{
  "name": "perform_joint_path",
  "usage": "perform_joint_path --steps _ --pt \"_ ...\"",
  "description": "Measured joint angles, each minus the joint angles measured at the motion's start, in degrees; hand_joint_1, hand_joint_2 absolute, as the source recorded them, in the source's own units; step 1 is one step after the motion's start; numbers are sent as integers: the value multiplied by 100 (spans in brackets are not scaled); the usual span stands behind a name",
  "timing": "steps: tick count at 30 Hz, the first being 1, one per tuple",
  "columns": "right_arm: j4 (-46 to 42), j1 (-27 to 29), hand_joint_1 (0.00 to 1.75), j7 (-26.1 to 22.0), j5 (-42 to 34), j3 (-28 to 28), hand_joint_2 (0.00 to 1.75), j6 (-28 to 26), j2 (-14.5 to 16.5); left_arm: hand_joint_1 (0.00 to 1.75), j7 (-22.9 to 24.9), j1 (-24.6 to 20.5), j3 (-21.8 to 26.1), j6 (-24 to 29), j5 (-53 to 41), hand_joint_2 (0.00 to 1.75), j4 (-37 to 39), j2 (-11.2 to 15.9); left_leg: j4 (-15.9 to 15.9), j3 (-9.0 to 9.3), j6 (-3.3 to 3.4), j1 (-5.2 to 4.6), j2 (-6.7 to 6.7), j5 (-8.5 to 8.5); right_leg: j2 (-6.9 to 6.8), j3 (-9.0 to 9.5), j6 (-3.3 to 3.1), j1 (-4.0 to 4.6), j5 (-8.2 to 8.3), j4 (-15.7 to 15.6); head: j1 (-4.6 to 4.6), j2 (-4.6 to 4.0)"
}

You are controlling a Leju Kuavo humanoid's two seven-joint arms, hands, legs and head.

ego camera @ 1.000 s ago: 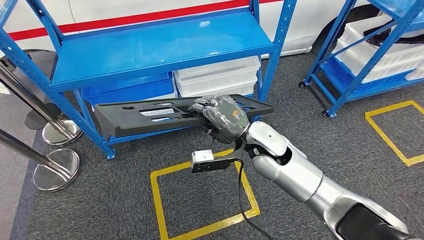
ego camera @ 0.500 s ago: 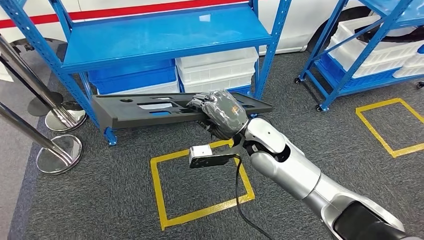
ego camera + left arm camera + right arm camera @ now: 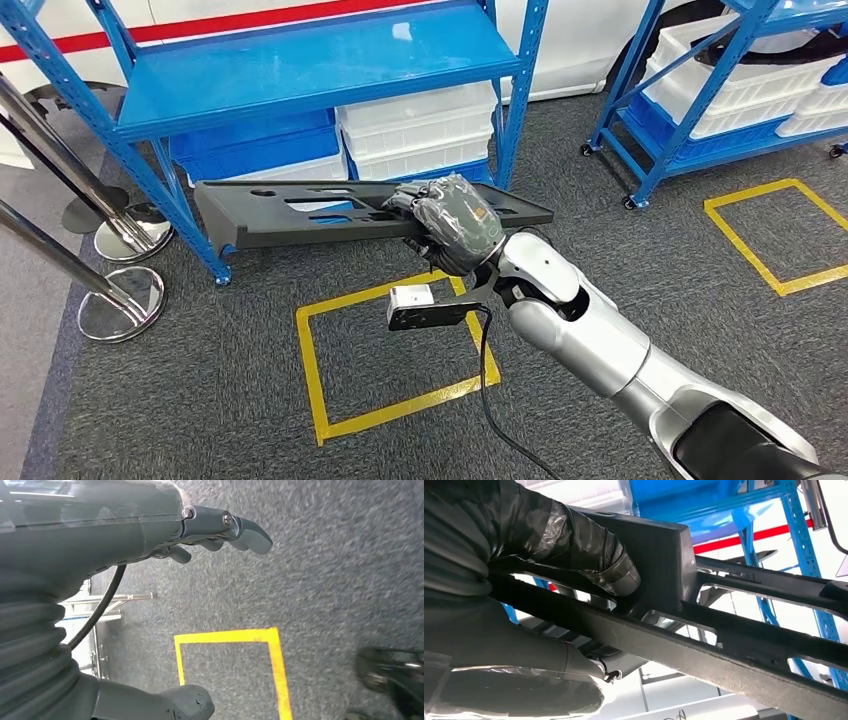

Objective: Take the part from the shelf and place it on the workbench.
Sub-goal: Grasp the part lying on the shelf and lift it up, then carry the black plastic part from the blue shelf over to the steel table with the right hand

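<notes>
The right hand point(image 3: 452, 222) grips the part point(image 3: 290, 212), a long flat black panel with cut-outs, held roughly level above the carpet point(image 3: 600, 200) in front of the shelf point(image 3: 300, 65). Its fingers point(image 3: 619, 575) are clamped around a bar of the part near the middle of its length, so the panel reaches out on both sides of the hand. Beyond the fingers stands the shelf, with white bins point(image 3: 420, 130) and a blue bin point(image 3: 255, 150) on its low level. Below the hand a yellow square point(image 3: 395, 350) is marked on the carpet. The left hand point(image 3: 150, 525) hangs over the carpet with its fingers point(image 3: 247, 532) apart and holding nothing.
</notes>
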Motion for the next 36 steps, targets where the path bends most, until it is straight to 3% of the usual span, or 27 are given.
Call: perform_joint_path --steps 1,2,3,4,6,7,10,12,15,16,17,18,20,22,25,27,30,31,32,33,34,36 --pt "-3 11 175 1 -20 -8 175 10 -14 0 -1 6 1 1 0 175 0 -3 432 -106 -25 9 -2 -268 -3 -95 -28 12 72 11 0 0" --pt "-3 21 175 1 -31 -10 175 23 -20 0 -1 6 1 0 1 175 0 -5 488 -50 -18 9 -2 -243 -1 -151 -25 23 107 21 0 0" --pt "-3 28 175 1 -37 -13 175 36 -25 0 -2 6 2 -2 1 175 0 -6 306 127 5 7 -4 -136 2 -195 -20 36 138 28 0 0" --pt "-4 30 175 1 -41 -19 175 45 -27 0 -4 5 3 -4 2 175 -1 -5 -79 409 50 -4 -8 4 4 -225 -13 48 162 32 0 0" --pt "-5 26 175 2 -45 -37 175 50 -27 0 -13 2 7 -14 3 175 -1 9 -875 939 150 -34 -13 136 -2 -250 18 61 204 27 0 0" --pt "-7 25 175 3 -45 -44 175 50 -28 0 -18 2 10 -21 3 175 -1 15 -1098 1078 185 -57 -15 157 -8 -252 44 54 224 18 0 0" --pt "-8 37 175 4 -40 -49 175 50 -28 0 -31 8 30 -38 5 175 -1 16 -1267 1131 233 -76 -8 225 -15 -257 144 29 271 -6 0 0" --pt "-10 38 175 7 -30 -49 175 50 -29 0 -34 3 39 -48 5 175 -1 7 -1383 1149 280 -38 6 307 -3 -340 198 32 133 156 2 0" --pt "-7 53 175 11 -24 -49 175 51 -30 0 -50 0 43 -53 7 175 -2 1 -1420 1113 313 -23 17 360 9 -770 260 4 -393 1113 2 0" --pt "-2 65 175 14 -24 -49 175 55 -31 0 -56 2 45 -53 10 175 -1 0 -1405 1097 312 -21 16 362 9 -890 283 -14 -483 1399 2 0" --pt "3 73 175 17 -25 -49 175 62 -33 0 -61 2 48 -54 13 175 -1 -2 -1382 1083 304 -14 14 358 8 -925 307 -35 -464 1502 2 0" --pt "5 73 175 19 -27 -50 175 70 -37 0 -64 3 52 -55 16 175 -1 -4 -1348 1072 288 -3 12 347 7 -853 330 -59 -338 1384 2 0" --pt "6 52 175 18 -34 -54 175 90 -50 0 -68 4 62 -57 17 175 -1 -12 -1243 1038 226 16 6 291 3 -508 373 -101 1 733 2 0" --pt "-4 31 175 15 -46 -63 175 107 -68 0 -68 -5 78 -57 17 175 -1 -15 -1102 958 151 4 0 232 11 -304 342 -100 118 269 0 1" --pt "-14 29 175 14 -52 -74 175 123 -94 0 -68 -6 92 -56 17 175 0 -14 -1038 878 74 -4 -3 216 18 -336 203 -71 99 219 -2 0" --pt "-17 20 175 14 -52 -77 175 125 -108 0 -68 2 96 -58 19 175 0 -15 -854 794 24 13 -4 69 3 -338 124 -76 123 197 -2 0" --pt "-21 17 175 8 -51 -78 175 126 -110 0 -68 2 97 -64 27 175 0 -17 132 355 -26 23 -6 -451 -57 -346 62 -55 142 184 -2 0" --pt "-21 21 175 7 -51 -78 175 128 -111 0 -68 4 98 -66 31 175 0 -17 437 217 -26 23 -5 -555 -85 -351 55 -39 142 187 -2 0" --pt "-21 25 175 7 -51 -78 175 132 -111 0 -68 7 99 -67 36 175 0 -16 568 161 -14 21 -5 -556 -117 -353 50 -22 142 189 -2 0" --pt "-22 25 175 7 -51 -78 175 135 -112 0 -68 10 101 -68 39 175 0 -16 471 216 11 17 -2 -449 -151 -350 48 -6 142 190 -2 0" --pt "-26 23 175 7 -51 -78 175 139 -112 0 -68 11 102 -68 42 175 0 -15 162 379 51 7 16 -260 -190 -343 46 9 143 190 -2 0" --pt "-39 10 175 7 -51 -79 175 149 -112 0 -68 1 105 -69 49 175 -1 -13 -636 780 156 -46 180 53 -274 -325 52 37 144 189 -2 0"
